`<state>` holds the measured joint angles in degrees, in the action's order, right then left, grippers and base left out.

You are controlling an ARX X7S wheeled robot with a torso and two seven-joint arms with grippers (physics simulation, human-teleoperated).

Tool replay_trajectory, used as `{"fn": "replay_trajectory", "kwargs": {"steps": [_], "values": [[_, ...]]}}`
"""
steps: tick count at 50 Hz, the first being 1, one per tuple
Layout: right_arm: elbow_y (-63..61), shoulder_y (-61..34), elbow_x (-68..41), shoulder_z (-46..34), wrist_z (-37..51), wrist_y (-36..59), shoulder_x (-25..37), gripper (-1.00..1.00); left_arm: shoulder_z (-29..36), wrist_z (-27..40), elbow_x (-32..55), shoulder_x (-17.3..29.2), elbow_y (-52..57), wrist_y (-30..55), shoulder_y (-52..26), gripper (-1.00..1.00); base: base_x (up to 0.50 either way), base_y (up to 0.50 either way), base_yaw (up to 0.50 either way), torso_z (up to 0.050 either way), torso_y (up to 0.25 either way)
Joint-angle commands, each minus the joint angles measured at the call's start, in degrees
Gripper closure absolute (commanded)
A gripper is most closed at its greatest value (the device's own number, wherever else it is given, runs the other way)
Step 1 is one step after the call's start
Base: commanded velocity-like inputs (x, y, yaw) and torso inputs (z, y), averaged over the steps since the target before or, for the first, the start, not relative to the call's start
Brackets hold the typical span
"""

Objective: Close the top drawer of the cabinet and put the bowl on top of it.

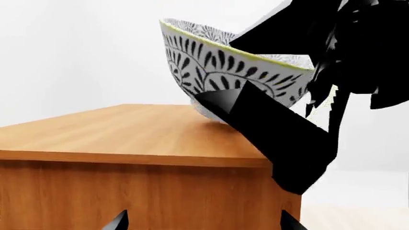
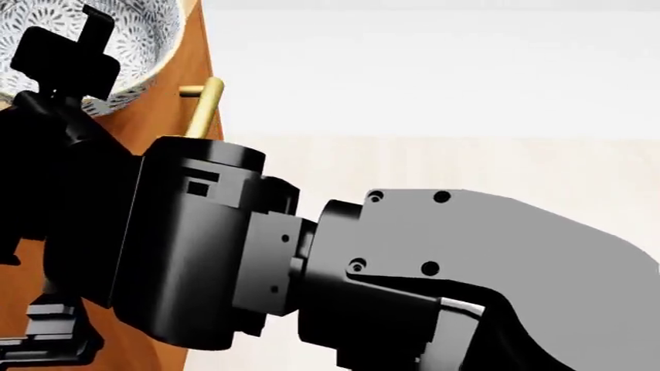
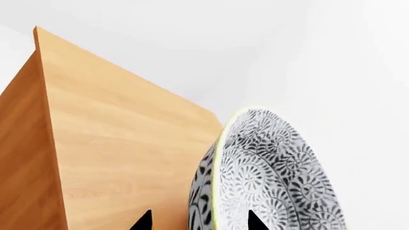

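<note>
The cabinet [image 1: 128,139] has a flat, light wooden top. The patterned bowl [image 1: 223,67] sits tilted near one corner of it, its base at the wood.

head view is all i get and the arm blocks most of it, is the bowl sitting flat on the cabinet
Observer: No. The left wrist view shows the bowl tilted, with its base low at the cabinet top.
Operator: near an edge or in the middle
Observer: Close to one edge of the top, not in the middle.
Operator: is the right gripper holding it
Observer: Yes. The right gripper has the bowl's wall between its fingertips.
</note>
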<state>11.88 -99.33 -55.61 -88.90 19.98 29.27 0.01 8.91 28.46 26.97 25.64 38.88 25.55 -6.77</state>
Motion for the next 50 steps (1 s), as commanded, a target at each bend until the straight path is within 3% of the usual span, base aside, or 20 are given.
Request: {"fn": "replay_trajectory", "kwargs": {"steps": [1,11,21,44,50], "values": [[-2.5,-7.0,-3.5,0.0,3.6,0.4,0.0,-1.0,-0.4,-0.5,0.1,-0.1,-0.8,-1.7,0.8,-1.0,0.0,0.0,0.0,0.0,0.0],[-3.3,-15.5,-8.9,-0.2,7.4,-1.3,0.0,-1.0,-0.7,-0.3,1.0,0.2,-0.1,-1.2,0.6,-1.0,0.0,0.0,0.0,0.0,0.0],[4.6,-29.0,-13.4,-0.3,8.4,-2.9,0.0,-1.0,-0.8,0.1,1.5,0.5,0.6,-0.7,0.5,-1.0,0.0,0.0,0.0,0.0,0.0],[32.6,-28.9,2.9,-0.6,1.4,5.4,0.1,-1.0,-1.2,-0.5,2.5,0.7,-0.7,-1.2,-0.6,-1.0,0.0,0.0,0.0,0.0,0.0],[18.9,-28.4,0.6,-1.0,7.8,11.6,10.2,-1.0,-0.9,-0.8,2.2,0.7,-1.0,-1.9,-0.1,-1.0,0.0,0.0,0.0,0.0,0.0]]}}
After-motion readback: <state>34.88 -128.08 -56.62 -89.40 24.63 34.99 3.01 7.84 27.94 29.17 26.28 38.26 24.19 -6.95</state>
